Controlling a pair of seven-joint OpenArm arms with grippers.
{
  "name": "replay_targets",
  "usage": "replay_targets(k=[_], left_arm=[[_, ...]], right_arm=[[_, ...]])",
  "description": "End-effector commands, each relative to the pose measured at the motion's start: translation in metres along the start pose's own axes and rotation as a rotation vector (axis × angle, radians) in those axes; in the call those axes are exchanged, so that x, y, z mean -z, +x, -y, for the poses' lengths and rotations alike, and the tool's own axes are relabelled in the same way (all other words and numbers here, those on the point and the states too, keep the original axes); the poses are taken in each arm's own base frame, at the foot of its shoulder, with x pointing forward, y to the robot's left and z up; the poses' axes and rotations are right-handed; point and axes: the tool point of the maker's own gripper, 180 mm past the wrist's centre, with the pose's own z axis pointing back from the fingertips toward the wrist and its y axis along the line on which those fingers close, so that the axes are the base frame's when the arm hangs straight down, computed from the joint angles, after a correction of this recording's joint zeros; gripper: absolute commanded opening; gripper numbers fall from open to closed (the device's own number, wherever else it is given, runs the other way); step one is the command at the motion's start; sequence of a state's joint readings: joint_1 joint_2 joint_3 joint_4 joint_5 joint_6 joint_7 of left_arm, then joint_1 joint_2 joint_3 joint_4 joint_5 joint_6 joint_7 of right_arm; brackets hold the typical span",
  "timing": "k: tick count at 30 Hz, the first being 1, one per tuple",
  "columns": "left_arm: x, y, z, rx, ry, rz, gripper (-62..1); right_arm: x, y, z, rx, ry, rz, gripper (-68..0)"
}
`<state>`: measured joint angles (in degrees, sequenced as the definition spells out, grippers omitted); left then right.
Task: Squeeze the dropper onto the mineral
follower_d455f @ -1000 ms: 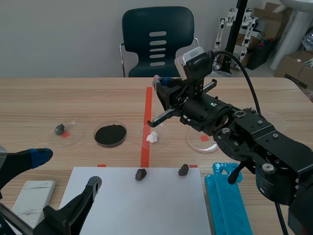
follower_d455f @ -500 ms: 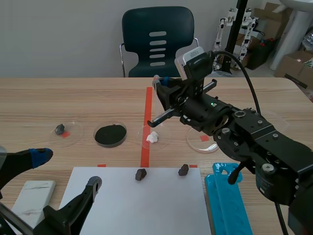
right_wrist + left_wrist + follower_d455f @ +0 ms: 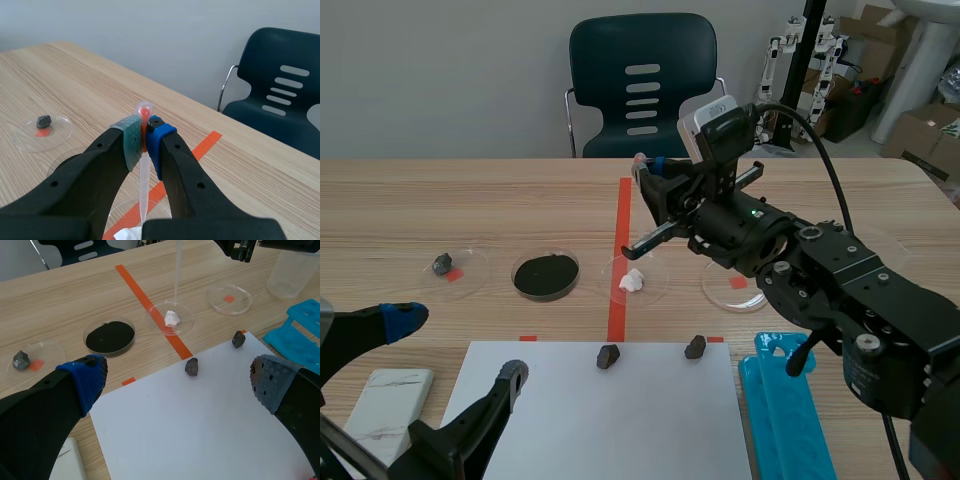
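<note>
My right gripper (image 3: pixel 145 134) clamps dropper (image 3: pixel 144 180) bulb, tube hanging tip-down over white mineral (image 3: pixel 171 318) in dish (image 3: pixel 186 327) so drops land there; left gripper (image 3: pixel 178 381) released, idle near side.

Pale wood-grain table (image 3: pixel 470 200). Dark teal plastic chair (image 3: pixel 642 75), slotted back, chrome legs, behind the table's far edge, centre. Plain pale grey wall (image 3: pixel 440 70) behind. Brown cardboard boxes (image 3: pixel 923 135) beyond the far right corner.

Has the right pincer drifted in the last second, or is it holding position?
No. The right pincer, shut on the dropper, stands at the same spot against the orange tape line, above the white mineral.
</note>
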<state>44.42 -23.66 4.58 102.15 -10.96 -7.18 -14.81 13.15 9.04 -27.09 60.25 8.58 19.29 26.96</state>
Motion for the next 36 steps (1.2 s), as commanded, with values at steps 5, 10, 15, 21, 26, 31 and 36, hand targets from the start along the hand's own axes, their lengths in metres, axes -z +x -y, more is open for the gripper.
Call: replay_targets(k=[5, 10, 15, 21, 26, 31, 36], left_arm=[[0.001, 0.012, 0.000, -0.001, 0.000, 0.038, -0.7], [0.001, 0.012, 0.000, -0.001, 0.000, 0.038, -0.7], [0.001, 0.012, 0.000, -0.001, 0.000, 0.038, -0.7], [0.001, 0.012, 0.000, -0.001, 0.000, 0.038, -0.7], [0.001, 0.012, 0.000, -0.001, 0.000, 0.038, -0.7], [0.001, 0.012, 0.000, -0.001, 0.000, 0.038, -0.7], [0.001, 0.012, 0.000, -0.001, 0.000, 0.038, -0.7]], right_arm=[[0.006, 0.017, 0.004, -0.006, 0.001, 0.053, -66.4], [0.006, 0.017, 0.004, -0.006, 0.001, 0.053, -66.4], [0.006, 0.017, 0.004, -0.006, 0.001, 0.053, -66.4], [0.007, 0.019, 0.003, -0.007, 0.002, 0.058, -66.4], [0.007, 0.020, 0.003, -0.005, 0.001, 0.061, -66.4], [0.007, 0.024, 0.002, -0.016, 0.006, 0.061, -66.4], [0.006, 0.043, -0.004, -0.049, 0.023, 0.069, -66.4]])
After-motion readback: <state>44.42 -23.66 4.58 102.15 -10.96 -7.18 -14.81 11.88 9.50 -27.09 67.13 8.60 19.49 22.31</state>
